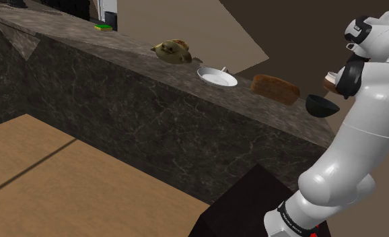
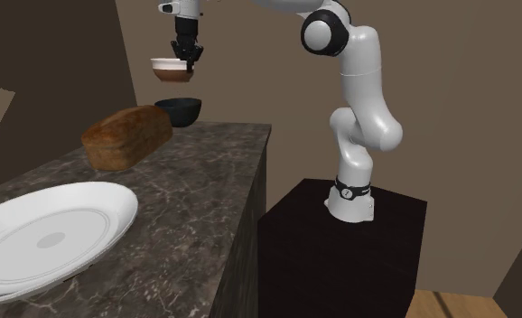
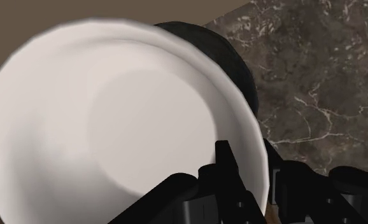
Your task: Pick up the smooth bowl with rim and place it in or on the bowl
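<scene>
gripper (image 3: 246,160): right up against the wrist cam, the two black fingers are pinched on the rim of the rimmed bowl, one inside and one outside. So clamped, not empty.
rimmed bowl (image 3: 113,121): just one. White inside, brownish outside with a pale rim from the second exterior view (image 2: 167,65). It's up in the air, just above the black bowl and not touching it, there's a clear gap.
black bowl (image 2: 180,110): also one, so two bowls total. Sits upright on the counter at the end by the stand. In the wrist view it peeks out from behind the rimmed bowl.
loaf (image 2: 124,135): one brown loaf of bread, on the counter near the black bowl, apart from it.
plate (image 2: 51,239): one, white, nothing on it. It's past the loaf, going away from the black bowl.
brown lump (image 1: 172,51): one, can't tell what it is tbh. Further from the black bowl than the plate.
sponge (image 1: 103,27): one, green and yellow, way down the far end, the farthest thing from the black bowl.
counter (image 2: 187,208): one, dark marbled stone.
arm (image 2: 363,99): one, white, arching from the stand (image 2: 340,253) over to above the black bowl.
</scene>
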Controlling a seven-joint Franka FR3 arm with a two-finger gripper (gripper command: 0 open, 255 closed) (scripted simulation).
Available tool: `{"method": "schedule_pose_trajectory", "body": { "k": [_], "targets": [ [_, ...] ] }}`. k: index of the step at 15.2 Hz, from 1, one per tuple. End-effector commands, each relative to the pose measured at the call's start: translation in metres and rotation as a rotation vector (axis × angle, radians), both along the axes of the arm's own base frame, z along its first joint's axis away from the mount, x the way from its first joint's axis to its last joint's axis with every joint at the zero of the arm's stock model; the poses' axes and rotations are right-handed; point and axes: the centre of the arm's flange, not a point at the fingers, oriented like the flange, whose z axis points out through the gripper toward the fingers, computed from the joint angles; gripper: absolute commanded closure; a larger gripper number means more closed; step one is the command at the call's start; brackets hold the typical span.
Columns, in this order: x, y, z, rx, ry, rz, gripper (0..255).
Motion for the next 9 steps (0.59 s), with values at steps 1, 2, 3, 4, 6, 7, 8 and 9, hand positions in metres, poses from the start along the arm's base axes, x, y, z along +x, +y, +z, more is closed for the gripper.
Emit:
{"method": "schedule_pose_trajectory", "body": {
  "k": [1, 2, 3, 4, 6, 7, 8, 9],
  "targets": [
    [-0.001, -0.001, -0.010, -0.001, -0.001, 0.001, 255],
    [-0.001, -0.001, -0.015, -0.001, -0.001, 0.001, 255],
    [-0.001, -0.001, -0.021, -0.001, -0.001, 0.001, 255],
    [-0.001, -0.001, -0.026, -0.001, -0.001, 0.001, 255],
    [-0.001, -0.001, -0.036, -0.001, -0.001, 0.001, 255],
    [-0.001, -0.001, -0.042, -0.001, -0.001, 0.001, 255],
    [-0.001, -0.001, -0.047, -0.001, -0.001, 0.001, 255],
    [-0.001, -0.001, -0.052, -0.001, -0.001, 0.001, 255]
  ]
}}
